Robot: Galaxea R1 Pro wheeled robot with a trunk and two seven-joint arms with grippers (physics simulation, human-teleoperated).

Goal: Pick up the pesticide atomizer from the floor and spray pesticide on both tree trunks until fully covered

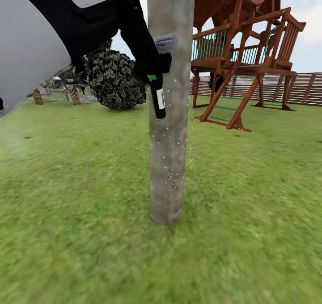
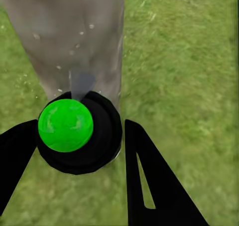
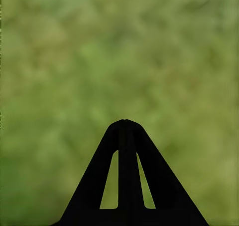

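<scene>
Currently the small black pesticide atomizer bottle with a green top and a white label (image 1: 157, 97) is gripped by the left claw (image 2: 79, 138), hanging right against the smooth mottled grey-brown tree trunk (image 1: 167, 129) that stands in the green lawn (image 1: 80, 205). In the left wrist view the dark fingers (image 2: 149, 181) are seen pressed on either side of the round black body, the green cap (image 2: 65, 125) facing the camera. Tiny white pesticide specks (image 1: 172, 161) are scattered over the mid-trunk; coverage looks sparse, so spraying is judged to be mid-way on this tree. The bottle is judged light, rigid and smooth-walled, so slip or twist in the grip is the likely risk; a hold across the cylindrical body near the top, as seen, is reckoned best, with the nozzle left free. The right claw (image 3: 125, 123) is closed on nothing, fingers together, over blurred grass. A brown wooden play tower (image 1: 243, 58) and a slatted fence (image 1: 308, 87) are seen behind.
</scene>
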